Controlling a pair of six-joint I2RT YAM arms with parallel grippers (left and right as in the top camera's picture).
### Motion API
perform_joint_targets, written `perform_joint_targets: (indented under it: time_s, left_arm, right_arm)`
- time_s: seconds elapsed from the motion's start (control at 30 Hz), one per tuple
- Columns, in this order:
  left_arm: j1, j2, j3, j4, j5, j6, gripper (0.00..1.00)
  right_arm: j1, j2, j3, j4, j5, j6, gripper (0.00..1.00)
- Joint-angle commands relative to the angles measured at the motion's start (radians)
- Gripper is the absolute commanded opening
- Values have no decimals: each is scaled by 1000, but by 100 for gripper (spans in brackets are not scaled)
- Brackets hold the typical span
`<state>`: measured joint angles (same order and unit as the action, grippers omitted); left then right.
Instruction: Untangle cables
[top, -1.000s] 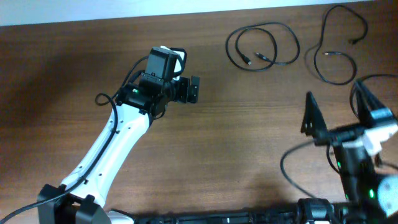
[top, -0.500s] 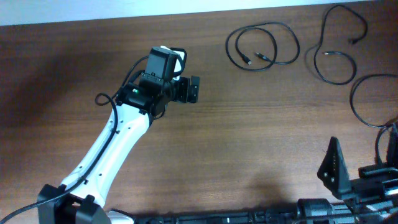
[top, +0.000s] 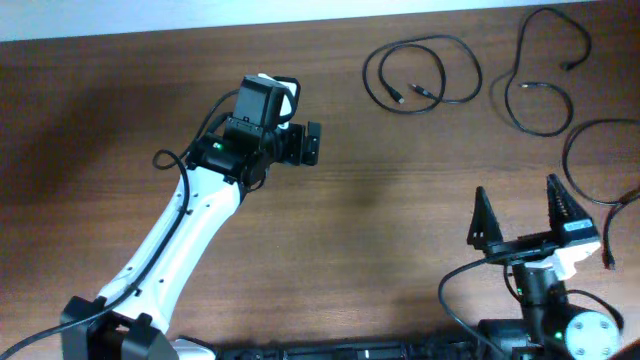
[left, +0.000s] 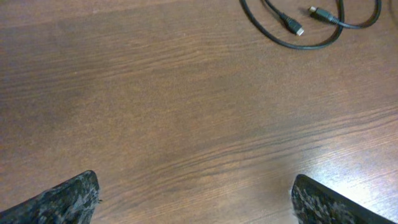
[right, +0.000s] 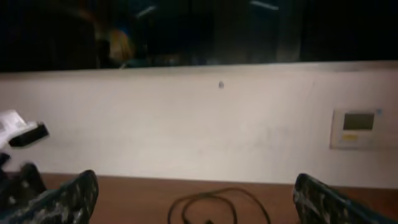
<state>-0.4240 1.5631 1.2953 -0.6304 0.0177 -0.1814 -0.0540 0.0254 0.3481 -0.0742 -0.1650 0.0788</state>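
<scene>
Three thin black cables lie apart on the wooden table. One is a coiled loop at the back centre-right, its plug ends inside; it shows in the left wrist view and in the right wrist view. A second winds at the back right. A third loops at the right edge. My left gripper is open and empty, left of the coiled loop. My right gripper is open and empty near the front right, raised and pointing to the back wall.
The white wall with a small wall panel stands behind the table. The table's back edge runs along the top. The right arm's thicker black wire loops by its base.
My right gripper has moved down. The left arm and the cables have not moved.
</scene>
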Motion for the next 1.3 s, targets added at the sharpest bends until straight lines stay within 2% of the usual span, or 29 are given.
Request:
perform_joint_targets:
  time_s: [0.0,0.2,0.33,0.57,0.7,1.27]
  left_arm:
    - [1,-8,10,1,-7,-12,99]
    - [1,-8,10,0,-7,-12,99]
    - [1,-8,10,0,-7,-12,99]
    - [1,-8,10,0,-7,-12,99]
    - [1,-8,10,0,-7,-12,99]
    - [1,-8,10,0,-7,-12,99]
  right_arm:
    - [8,-22,-124,41,46,5,98]
    - [8,-22,-292,50,90,5,99]
    - [8,-22,-343,45,110,5,99]
    - [8,-22,-343,0,126,4,98]
    - [8,-22,-343,0,129,-105,99]
    - [8,-22,-343,0,128,-105,98]
